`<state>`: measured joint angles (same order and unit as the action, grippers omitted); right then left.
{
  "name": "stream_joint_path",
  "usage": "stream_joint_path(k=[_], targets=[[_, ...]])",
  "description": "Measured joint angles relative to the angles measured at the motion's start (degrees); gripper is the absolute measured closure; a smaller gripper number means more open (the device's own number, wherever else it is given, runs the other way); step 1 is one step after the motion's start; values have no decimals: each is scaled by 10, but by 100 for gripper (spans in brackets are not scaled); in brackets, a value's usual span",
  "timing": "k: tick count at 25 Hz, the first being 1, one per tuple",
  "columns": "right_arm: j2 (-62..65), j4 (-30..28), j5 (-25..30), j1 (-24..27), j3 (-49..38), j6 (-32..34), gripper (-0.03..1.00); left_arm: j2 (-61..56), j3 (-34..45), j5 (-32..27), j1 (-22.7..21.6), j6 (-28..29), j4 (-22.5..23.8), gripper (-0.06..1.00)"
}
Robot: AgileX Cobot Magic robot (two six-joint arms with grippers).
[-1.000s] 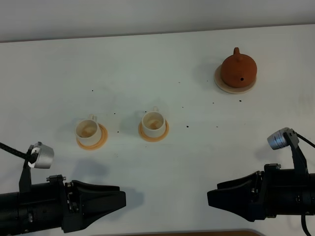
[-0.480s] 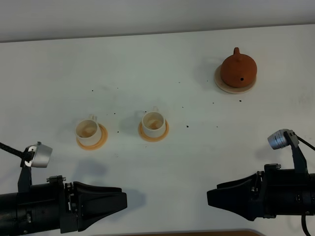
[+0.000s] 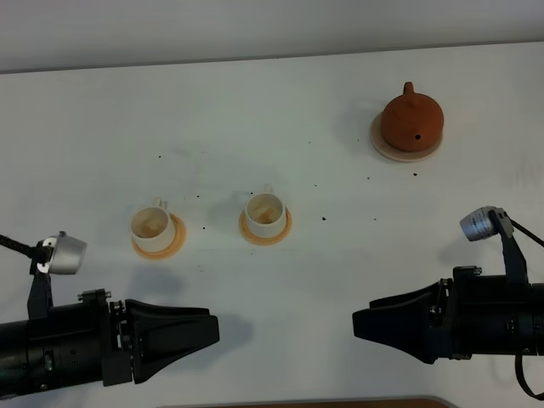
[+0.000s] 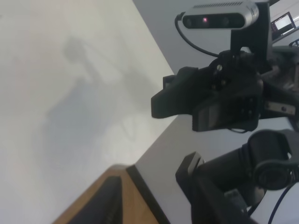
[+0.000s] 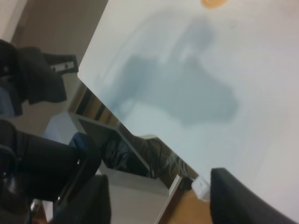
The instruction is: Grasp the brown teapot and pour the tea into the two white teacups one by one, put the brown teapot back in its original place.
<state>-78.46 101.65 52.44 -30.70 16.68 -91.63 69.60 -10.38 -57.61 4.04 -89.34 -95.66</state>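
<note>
Black fingers set wide apart, with nothing between them in the right wrist view, mark the right gripper (image 3: 359,325), which is held low at the near right of the table (image 3: 280,93) and pointed left. Over the last second it has been carried slightly leftward and toward the far side, and its silver wrist camera (image 3: 480,223) has been taken along. The left gripper (image 3: 212,328), at the near left and pointed right, is likewise seen parted and empty, and has also been shifted a little toward the far side. Nothing else has been disturbed. The brown teapot (image 3: 411,121) is seated on its beige saucer (image 3: 384,148) at the far right, well apart from both grippers. The left teacup (image 3: 150,223) and right teacup (image 3: 263,211) are left standing on their orange coasters (image 3: 175,244) left of centre. A tan tint is seen inside both cups, but whether tea has been poured cannot be told. The small drift is judged to be the start of an approach. No grasp has been made, and the right gripper, being nearer, would be expected at the teapot first.
</note>
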Motion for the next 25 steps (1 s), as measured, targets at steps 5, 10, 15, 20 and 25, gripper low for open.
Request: stream_joint_path(k=[5,10,15,20,25], targets=[[0,-1,1,0,6,0,46,0,-26,0,0,26,28,55],[0,-2,1,0,11,0,46,0,-41,1,0,37,41,55],[0,-4,2,0,23,4,46,0,-47,1,0,39,41,55],[0,-7,2,0,23,4,46,0,-47,1,0,39,42,55],[0,-7,2,0,23,4,46,0,-54,1,0,40,43,55]])
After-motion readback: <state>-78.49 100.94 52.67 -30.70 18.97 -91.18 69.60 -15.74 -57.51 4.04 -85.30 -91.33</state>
